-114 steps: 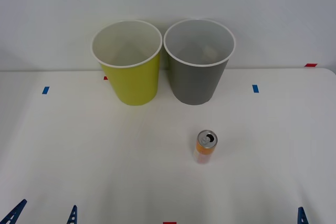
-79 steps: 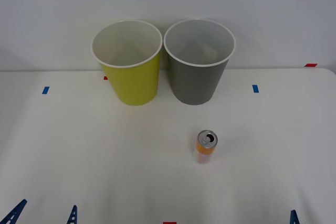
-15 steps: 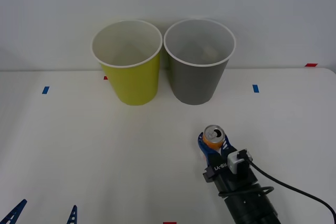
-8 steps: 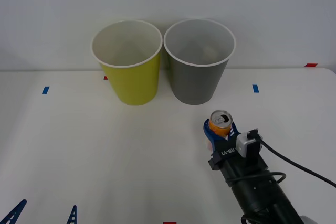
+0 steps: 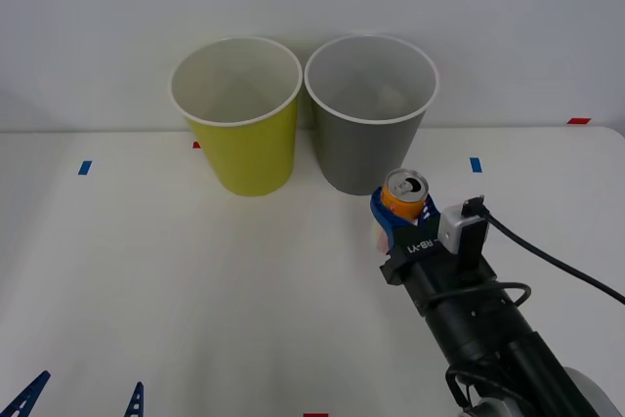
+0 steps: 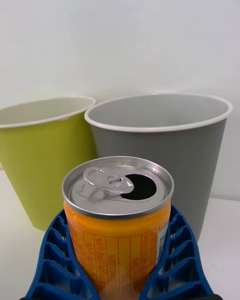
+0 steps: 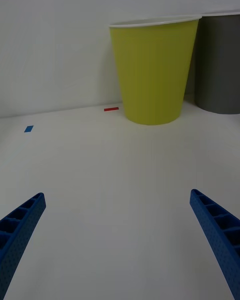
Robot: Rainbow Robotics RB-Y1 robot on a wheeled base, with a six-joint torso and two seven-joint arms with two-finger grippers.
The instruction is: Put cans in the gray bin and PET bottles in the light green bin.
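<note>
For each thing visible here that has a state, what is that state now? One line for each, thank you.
can: upright, pull-tab opening already open, held off the table in front of the gray bin.
gray bin: upright, no lid.
light green bin: upright, no lid, touching the gray bin at the rim.
right tool: shut on the can.
left tool: open, holding nothing, low over the table near the robot.

Lab: tape-marked white table (image 5: 146, 280)

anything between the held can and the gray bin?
Nothing. In the right wrist view the can, clamped in the right gripper, faces the gray bin with open air between; the front view agrees.
</note>
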